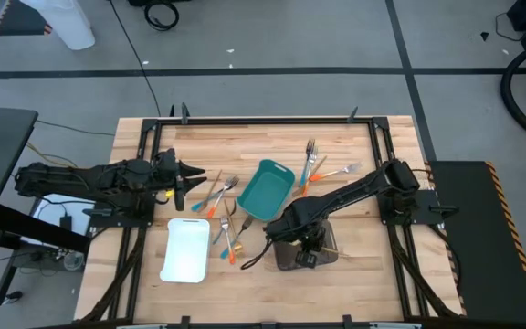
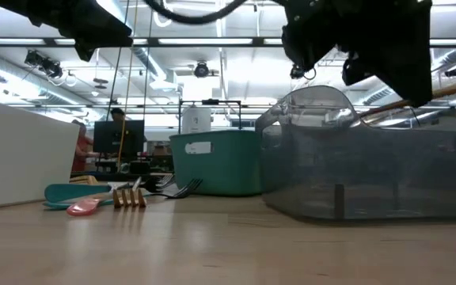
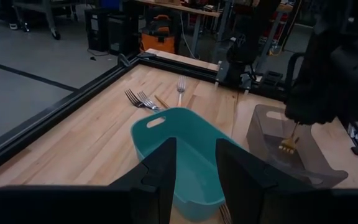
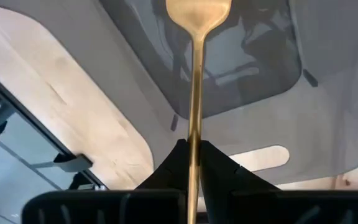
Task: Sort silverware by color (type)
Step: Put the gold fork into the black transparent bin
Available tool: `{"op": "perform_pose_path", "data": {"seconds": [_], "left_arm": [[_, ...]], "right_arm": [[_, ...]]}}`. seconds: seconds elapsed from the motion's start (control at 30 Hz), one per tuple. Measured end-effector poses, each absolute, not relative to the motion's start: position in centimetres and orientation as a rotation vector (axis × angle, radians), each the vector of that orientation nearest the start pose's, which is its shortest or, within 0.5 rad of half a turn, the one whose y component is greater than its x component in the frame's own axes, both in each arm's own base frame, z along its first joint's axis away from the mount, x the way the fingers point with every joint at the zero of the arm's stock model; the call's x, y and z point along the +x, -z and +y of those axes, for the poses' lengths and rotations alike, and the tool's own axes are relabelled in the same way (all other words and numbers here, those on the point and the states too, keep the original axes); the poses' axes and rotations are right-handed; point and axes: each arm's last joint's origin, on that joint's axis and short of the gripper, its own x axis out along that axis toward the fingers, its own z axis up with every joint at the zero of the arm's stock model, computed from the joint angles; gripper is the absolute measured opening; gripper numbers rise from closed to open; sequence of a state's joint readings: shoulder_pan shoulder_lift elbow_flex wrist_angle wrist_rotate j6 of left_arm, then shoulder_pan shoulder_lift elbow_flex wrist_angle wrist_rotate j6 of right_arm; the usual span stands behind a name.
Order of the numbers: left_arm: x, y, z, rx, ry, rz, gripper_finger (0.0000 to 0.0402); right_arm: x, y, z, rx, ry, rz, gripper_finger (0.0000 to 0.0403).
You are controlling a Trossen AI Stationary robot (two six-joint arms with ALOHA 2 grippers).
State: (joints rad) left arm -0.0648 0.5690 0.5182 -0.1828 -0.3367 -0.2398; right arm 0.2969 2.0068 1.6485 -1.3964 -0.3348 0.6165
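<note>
My right gripper (image 1: 301,249) hangs over the grey tray (image 1: 286,260) near the table's front, shut on a gold fork (image 4: 196,81). The fork's tines (image 3: 286,147) point down inside the tray. My left gripper (image 3: 194,180) waits open at the table's left, with nothing between its fingers, facing the teal tray (image 1: 265,189). Loose silverware with orange and teal handles lies flat between the trays (image 1: 219,196) and behind the teal tray (image 1: 316,164). My right gripper pinches the gold fork's slim handle (image 4: 195,146) between its two fingers. The fingers come from above, slanting steeply down, and the fork runs straight on from them. It hangs head down inside the grey tray. Whether the tines touch the tray's floor, I cannot tell.
A white tray (image 1: 185,249) lies at the front left. More forks lie beside it (image 1: 231,239). A dark metal frame (image 1: 263,120) rims the wooden table. There is bare wood along the front edge and at the far left.
</note>
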Motion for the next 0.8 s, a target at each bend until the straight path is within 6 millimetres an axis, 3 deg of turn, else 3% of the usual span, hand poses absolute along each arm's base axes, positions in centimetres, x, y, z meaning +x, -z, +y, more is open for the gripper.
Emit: {"op": "perform_pose_path", "data": {"seconds": [0.8], "left_arm": [[13.8,-27.1,0.1,-0.191,-0.297,0.197,0.0121]], "right_arm": [[35.3,-23.1,10.0,0.508,0.063,1.852,0.0029]]}}
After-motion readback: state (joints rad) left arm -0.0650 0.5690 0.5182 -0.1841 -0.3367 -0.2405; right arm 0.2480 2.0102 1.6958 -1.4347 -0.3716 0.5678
